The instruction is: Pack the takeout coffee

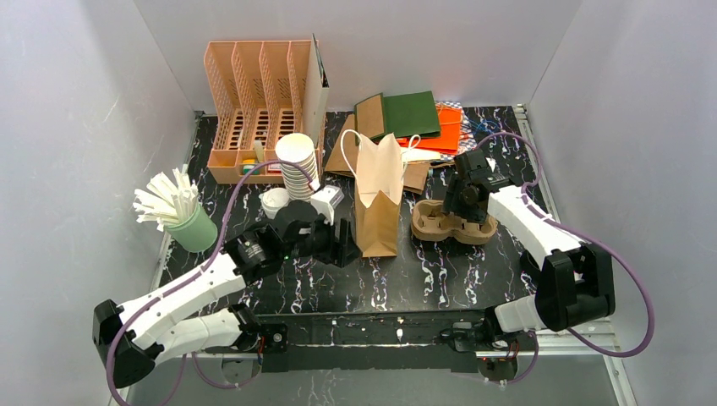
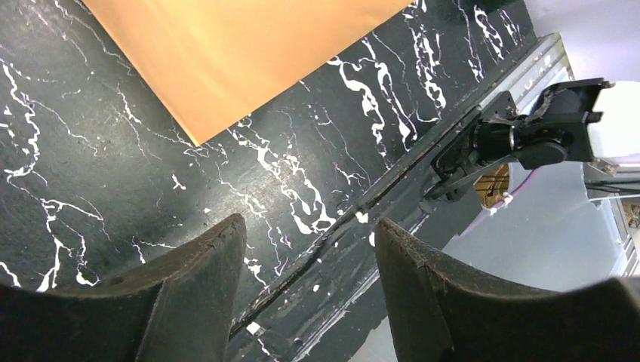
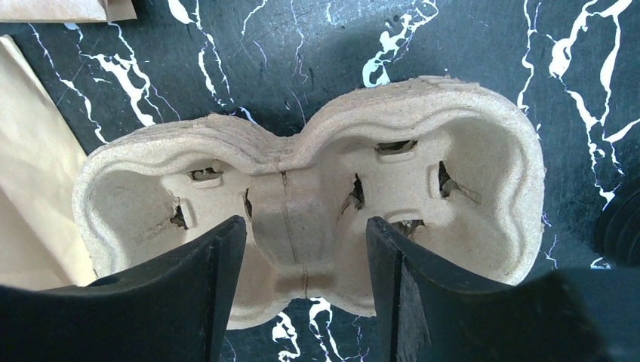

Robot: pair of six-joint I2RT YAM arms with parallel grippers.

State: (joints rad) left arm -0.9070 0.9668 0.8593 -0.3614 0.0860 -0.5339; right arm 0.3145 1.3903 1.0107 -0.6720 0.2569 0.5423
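No lidded coffee cup shows clearly in any view. A brown pulp two-cup carrier (image 1: 433, 225) lies right of centre with both wells bare; in the right wrist view its rim (image 3: 423, 87) fills the frame. My right gripper (image 1: 463, 201) is open and empty, and in its own view (image 3: 306, 226) it hangs just above the carrier's middle bridge. An upright tan paper bag (image 1: 378, 199) with an open top stands at the centre. My left gripper (image 1: 340, 247) is open and empty, raised beside the bag's left side; in its own view (image 2: 309, 226) the bag's corner (image 2: 226, 53) lies ahead.
A tall stack of lidless cups (image 1: 296, 165) and a short stack of white lids (image 1: 275, 201) sit behind the left arm. A green cup of white sticks (image 1: 188, 222) stands at the left. A peach file rack (image 1: 258, 97) and flat green, orange and brown bags (image 1: 414, 118) are at the back.
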